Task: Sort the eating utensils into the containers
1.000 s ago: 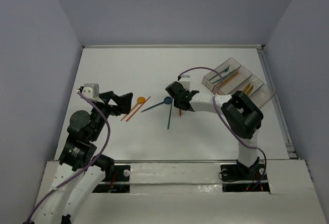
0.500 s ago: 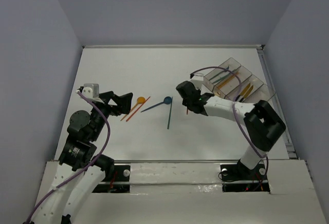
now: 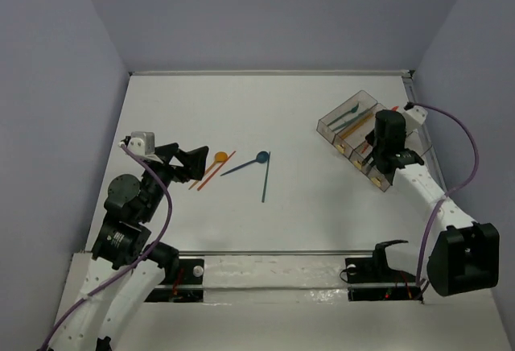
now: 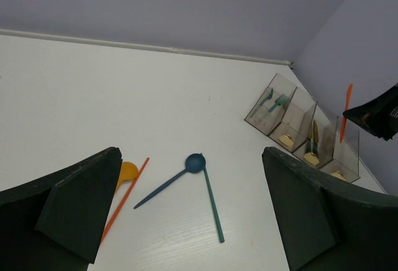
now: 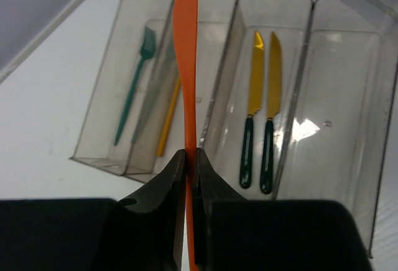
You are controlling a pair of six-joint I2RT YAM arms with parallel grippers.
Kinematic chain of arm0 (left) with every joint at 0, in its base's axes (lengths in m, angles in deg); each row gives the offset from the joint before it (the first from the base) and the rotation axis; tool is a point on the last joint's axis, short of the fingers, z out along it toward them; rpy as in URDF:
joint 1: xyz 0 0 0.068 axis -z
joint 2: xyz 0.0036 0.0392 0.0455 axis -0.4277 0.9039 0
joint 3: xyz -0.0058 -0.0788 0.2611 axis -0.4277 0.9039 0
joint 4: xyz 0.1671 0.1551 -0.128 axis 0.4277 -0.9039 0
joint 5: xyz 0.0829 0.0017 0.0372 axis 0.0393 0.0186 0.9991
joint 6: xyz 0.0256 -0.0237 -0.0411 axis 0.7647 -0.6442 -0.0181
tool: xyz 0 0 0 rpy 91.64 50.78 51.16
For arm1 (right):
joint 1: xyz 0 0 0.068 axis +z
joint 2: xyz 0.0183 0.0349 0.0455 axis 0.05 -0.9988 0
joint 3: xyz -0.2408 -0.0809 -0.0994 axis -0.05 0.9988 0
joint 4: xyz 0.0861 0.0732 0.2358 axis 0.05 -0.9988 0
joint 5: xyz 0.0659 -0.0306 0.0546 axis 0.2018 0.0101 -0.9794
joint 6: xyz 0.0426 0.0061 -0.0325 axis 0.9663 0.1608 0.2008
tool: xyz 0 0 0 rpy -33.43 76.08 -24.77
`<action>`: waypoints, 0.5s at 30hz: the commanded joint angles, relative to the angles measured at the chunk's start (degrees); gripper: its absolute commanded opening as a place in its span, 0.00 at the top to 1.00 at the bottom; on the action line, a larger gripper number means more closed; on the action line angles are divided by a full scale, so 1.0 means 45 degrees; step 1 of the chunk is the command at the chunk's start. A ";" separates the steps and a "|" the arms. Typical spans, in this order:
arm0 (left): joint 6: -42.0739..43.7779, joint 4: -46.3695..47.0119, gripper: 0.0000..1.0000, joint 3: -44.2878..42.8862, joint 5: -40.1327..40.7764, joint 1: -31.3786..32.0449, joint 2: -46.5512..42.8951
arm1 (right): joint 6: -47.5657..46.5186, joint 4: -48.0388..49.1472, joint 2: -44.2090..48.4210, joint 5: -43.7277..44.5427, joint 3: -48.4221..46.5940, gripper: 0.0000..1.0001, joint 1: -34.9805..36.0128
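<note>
Plastic this thin makes the orange knife (image 5: 188, 84) light and fairly stiff, though smooth enough to swivel in a pinch, so I judge the flat handle the best place to hold it. The right gripper (image 5: 188, 159) is clamped nearly closed on that handle, with the serrated blade reaching past its fingertips. The knife hangs above the row of clear bins (image 5: 314, 0). Its long axis runs parallel to the bins' length, roughly over the wall between the second and third bins, and its tip points toward their far ends. From the left wrist it looks steeply tilted. The third bin holds two knives (image 5: 264, 112). The left gripper (image 3: 195, 163) hovers open and holds nothing, above loose utensils on the desk (image 3: 241, 109).
</note>
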 commanded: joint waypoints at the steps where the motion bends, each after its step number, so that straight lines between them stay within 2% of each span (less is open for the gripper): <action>1: 0.0118 0.0610 0.01 0.0136 -0.0193 -0.0063 -0.0121 | -0.0297 0.0581 -0.0490 -0.0826 0.0454 0.99 -0.1693; 5: 0.0118 0.0610 0.01 0.0117 -0.0174 -0.0063 -0.0062 | -0.0297 0.0916 -0.1369 -0.1589 0.0280 0.99 -0.2674; 12: 0.0118 0.0649 0.01 0.0117 -0.0252 -0.0063 0.0055 | -0.0375 0.1619 -0.2443 -0.1903 0.0221 0.99 -0.3242; 15: 0.0138 0.0629 0.01 0.0117 -0.0213 -0.0063 0.0094 | -0.0394 0.1619 -0.2933 -0.1922 -0.0053 0.93 -0.3242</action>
